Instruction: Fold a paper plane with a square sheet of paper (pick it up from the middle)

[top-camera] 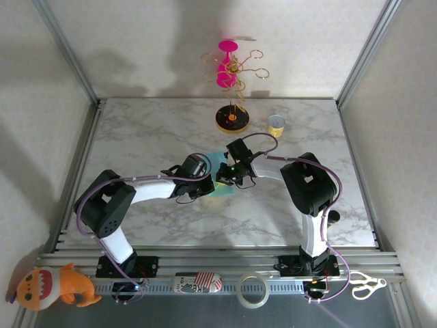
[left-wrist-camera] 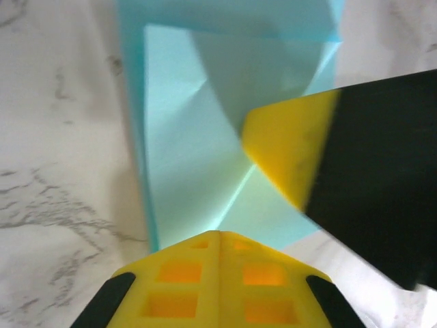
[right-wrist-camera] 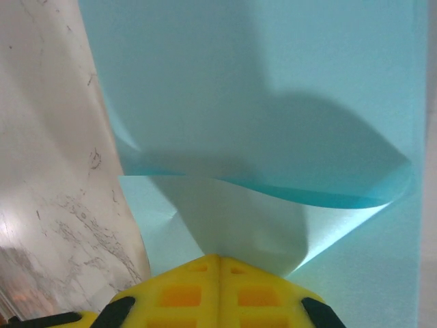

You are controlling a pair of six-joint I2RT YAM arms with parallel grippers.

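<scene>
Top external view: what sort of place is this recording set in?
Probably a lab robot workcell: a marble-look table inside aluminium framing, with a tape roll and plush toy parked in front.

Plush toy (top-camera: pixel 54 285), tape roll (top-camera: pixel 252 290), scissors (top-camera: pixel 365 285) (near edge), wire stand (top-camera: pixel 232 118)

From above, the sheet of paper (top-camera: pixel 222 190) lies mostly under the two wrists, so its folds and outline cannot be made out there. In the left wrist view its top runs off the picture. A blurred yellow pad (left-wrist-camera: pixel 290 150) of the right gripper (right-wrist-camera: pixel 218 258) covers part of it. The left gripper (left-wrist-camera: pixel 218 236) is cut off by the bottom edge. The right gripper's closed tips pinch the paper; whether the left gripper's do too cannot be told. The can's (top-camera: pixel 276 125) label is too small to read.
</scene>
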